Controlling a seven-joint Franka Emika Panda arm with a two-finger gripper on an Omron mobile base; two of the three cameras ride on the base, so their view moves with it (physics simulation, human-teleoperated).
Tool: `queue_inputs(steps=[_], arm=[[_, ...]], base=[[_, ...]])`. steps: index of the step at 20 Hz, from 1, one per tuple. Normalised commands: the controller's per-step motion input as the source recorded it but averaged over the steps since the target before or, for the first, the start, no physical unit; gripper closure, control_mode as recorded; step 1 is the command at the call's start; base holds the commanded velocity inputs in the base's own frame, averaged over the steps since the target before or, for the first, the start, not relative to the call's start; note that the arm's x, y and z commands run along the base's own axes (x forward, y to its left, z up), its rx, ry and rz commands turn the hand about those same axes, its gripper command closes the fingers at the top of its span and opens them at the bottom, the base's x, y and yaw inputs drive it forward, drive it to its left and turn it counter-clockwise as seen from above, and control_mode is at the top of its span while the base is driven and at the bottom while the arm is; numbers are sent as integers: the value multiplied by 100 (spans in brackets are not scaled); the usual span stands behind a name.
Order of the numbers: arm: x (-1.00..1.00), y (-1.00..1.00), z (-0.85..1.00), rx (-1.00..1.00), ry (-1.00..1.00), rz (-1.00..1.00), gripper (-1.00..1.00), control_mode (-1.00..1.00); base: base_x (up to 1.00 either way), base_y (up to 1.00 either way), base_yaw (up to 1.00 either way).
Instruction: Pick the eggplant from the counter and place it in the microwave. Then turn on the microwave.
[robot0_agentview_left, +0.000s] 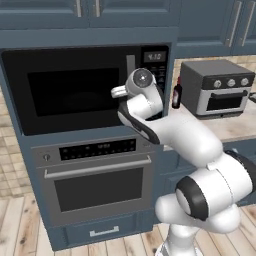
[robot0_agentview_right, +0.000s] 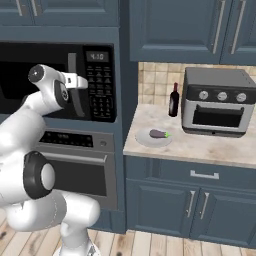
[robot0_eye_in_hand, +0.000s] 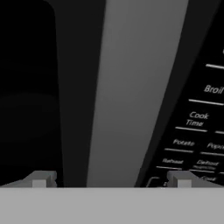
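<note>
The eggplant (robot0_agentview_right: 159, 134), small and dark purple with a green cap, lies on a pale round plate (robot0_agentview_right: 145, 139) on the beige counter (robot0_agentview_right: 200, 145), far right of my hand. The black microwave (robot0_agentview_left: 75, 90) is built in above a steel wall oven, and its glass door is shut. My gripper (robot0_agentview_right: 80, 81) is up against the door's vertical grey handle (robot0_eye_in_hand: 131, 87). In the hand view the open gripper (robot0_eye_in_hand: 111, 180) has one fingertip on each side of the handle and nothing is clamped. The keypad (robot0_eye_in_hand: 197, 127) lies just right of the handle.
A steel wall oven (robot0_agentview_left: 97, 180) with a horizontal handle sits under the microwave. On the counter stand a dark red bottle (robot0_agentview_right: 173, 100) and a grey toaster oven (robot0_agentview_right: 217, 102) with knobs. Blue-grey cabinets hang above, with drawers below the counter.
</note>
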Motion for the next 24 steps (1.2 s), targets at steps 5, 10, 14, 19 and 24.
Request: queue_inputs(steps=[5, 10, 14, 19, 24], arm=[[26, 6, -5, 0, -2, 0, -100, -100], [24, 8, -8, 0, -2, 0, -100, -100], [20, 7, -8, 0, -3, 0, -100, -100], [19, 4, -7, 0, -2, 0, -100, -100], [15, 1, -6, 0, 2, -1, 100, -100]], base=[[0, 0, 0], [0, 0, 0], [0, 0, 0], [0, 0, 0], [0, 0, 0]])
